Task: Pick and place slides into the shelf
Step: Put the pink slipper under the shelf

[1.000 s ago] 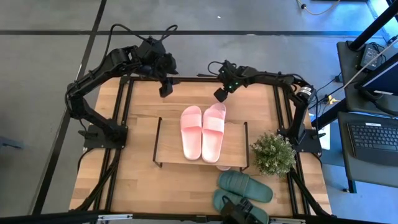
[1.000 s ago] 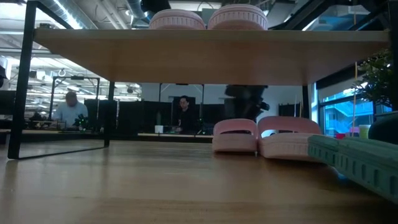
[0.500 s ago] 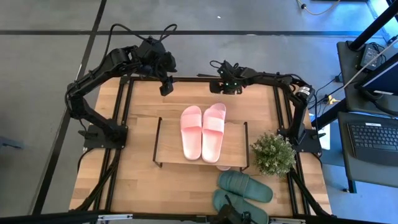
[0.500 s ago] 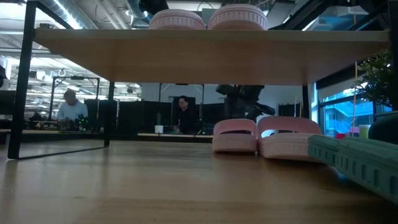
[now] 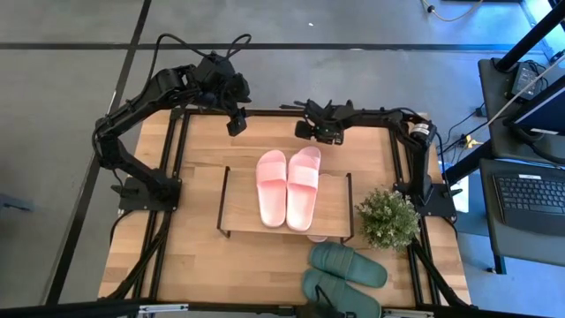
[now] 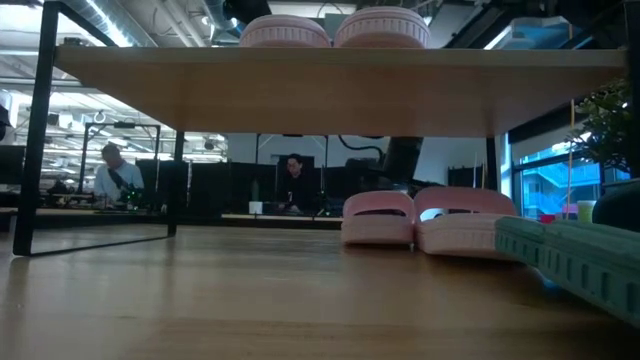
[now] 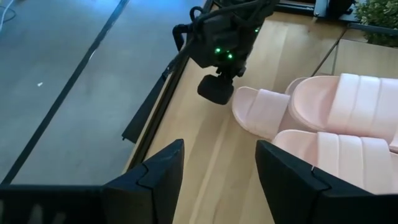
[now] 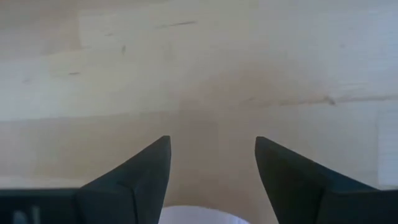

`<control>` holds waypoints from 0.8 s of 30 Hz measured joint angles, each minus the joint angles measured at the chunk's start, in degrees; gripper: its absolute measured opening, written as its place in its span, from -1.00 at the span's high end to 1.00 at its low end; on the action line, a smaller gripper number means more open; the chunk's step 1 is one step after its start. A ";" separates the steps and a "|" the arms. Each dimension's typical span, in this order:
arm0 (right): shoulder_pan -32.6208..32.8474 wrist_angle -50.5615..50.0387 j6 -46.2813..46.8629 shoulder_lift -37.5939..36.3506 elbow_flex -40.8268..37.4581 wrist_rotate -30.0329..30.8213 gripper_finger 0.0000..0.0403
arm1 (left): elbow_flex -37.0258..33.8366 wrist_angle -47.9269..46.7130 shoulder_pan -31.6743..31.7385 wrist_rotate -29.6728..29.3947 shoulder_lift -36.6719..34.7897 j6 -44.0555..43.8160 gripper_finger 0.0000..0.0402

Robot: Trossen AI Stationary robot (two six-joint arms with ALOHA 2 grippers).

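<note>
Since a second ago our right hand has come down lower over the table near its far edge; its fingers are spread, empty, over bare wood. Our left hand has held its spot at the far edge, fingers also spread, nothing in them. Pink pair sits on top of the shelf, a second pink pair underneath it. Green slides lie on the table in front of the shelf, near the plant.
</note>
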 joint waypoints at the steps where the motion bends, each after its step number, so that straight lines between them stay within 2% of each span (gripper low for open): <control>1: 0.34 0.11 0.08 0.00 0.00 0.09 -0.16 | 0.00 0.00 0.00 0.02 0.00 0.00 0.05; 9: 3.68 0.06 2.90 0.02 0.00 0.34 -0.16 | 0.00 0.00 0.00 0.04 0.00 -0.07 0.05; 13: 5.78 0.01 3.50 0.02 0.00 3.64 -0.16 | 0.00 0.00 0.00 0.06 0.00 -0.06 0.05; 24: 9.34 -0.27 6.17 0.02 0.00 3.62 -0.16 | 0.00 -0.02 0.00 0.07 0.00 0.09 0.05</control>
